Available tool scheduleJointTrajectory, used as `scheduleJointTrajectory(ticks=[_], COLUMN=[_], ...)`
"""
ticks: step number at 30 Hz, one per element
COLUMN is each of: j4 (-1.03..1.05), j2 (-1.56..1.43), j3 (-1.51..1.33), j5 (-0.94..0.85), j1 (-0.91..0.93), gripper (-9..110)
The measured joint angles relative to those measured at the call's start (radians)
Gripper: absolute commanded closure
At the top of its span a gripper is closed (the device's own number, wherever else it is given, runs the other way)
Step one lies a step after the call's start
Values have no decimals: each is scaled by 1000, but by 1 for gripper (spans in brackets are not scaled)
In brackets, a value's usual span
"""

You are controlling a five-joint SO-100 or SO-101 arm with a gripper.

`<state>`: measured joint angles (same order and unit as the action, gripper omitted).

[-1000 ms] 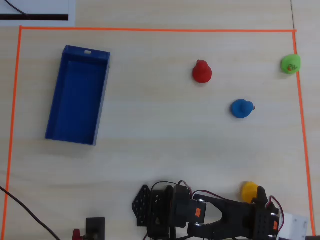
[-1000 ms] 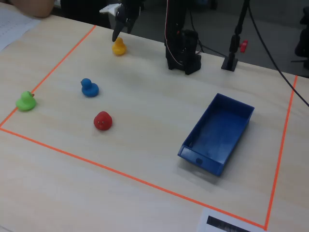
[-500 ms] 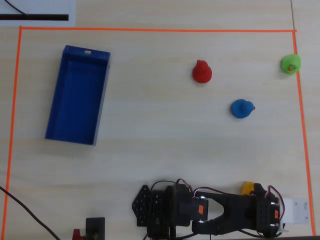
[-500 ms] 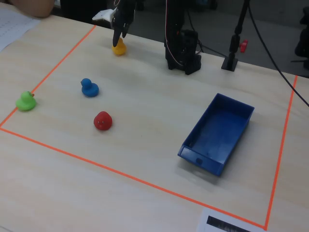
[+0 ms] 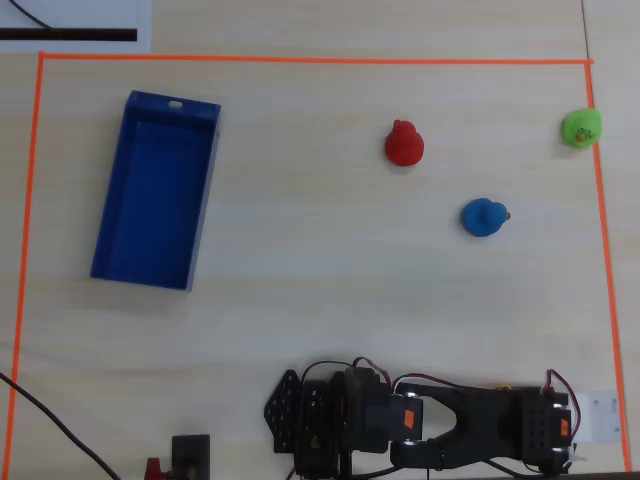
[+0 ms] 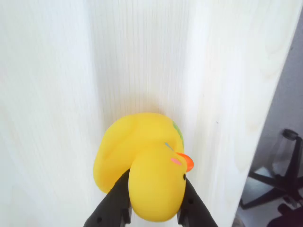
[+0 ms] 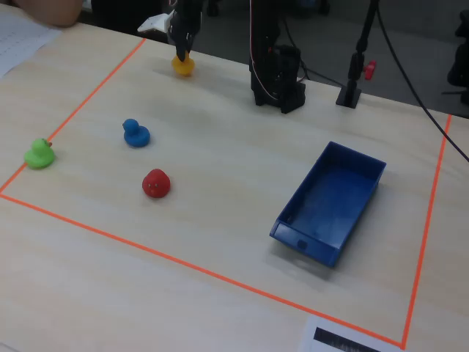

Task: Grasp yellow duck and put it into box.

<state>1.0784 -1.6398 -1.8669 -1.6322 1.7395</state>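
in the wrist view, the black fingers (image 6: 154, 208) are closed around the head of the yellow duck (image 6: 142, 177), which sits on the pale wooden surface (image 6: 57, 94) near its edge. in the fixed view, the blue box (image 7: 333, 202) lies well apart, with the red duck (image 7: 155, 183) off to one side.

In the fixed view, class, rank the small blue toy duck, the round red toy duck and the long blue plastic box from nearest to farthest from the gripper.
The gripper holds the yellow duck at the far edge.
1. Small blue toy duck, front-left of it.
2. Round red toy duck, nearer the camera.
3. Long blue plastic box, far right.
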Motion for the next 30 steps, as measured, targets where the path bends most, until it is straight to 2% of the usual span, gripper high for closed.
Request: scheduleJointTrajectory(ticks=[7, 14, 21, 27, 30], j4=[46, 244, 477, 646, 660], j2=[0, -147, -465, -753, -856], j3=[63, 166, 158, 55, 11], j5=[12, 117, 218, 302, 377], j1=[-21, -201, -557, -986, -1241], gripper=[101, 101, 101, 101, 101])
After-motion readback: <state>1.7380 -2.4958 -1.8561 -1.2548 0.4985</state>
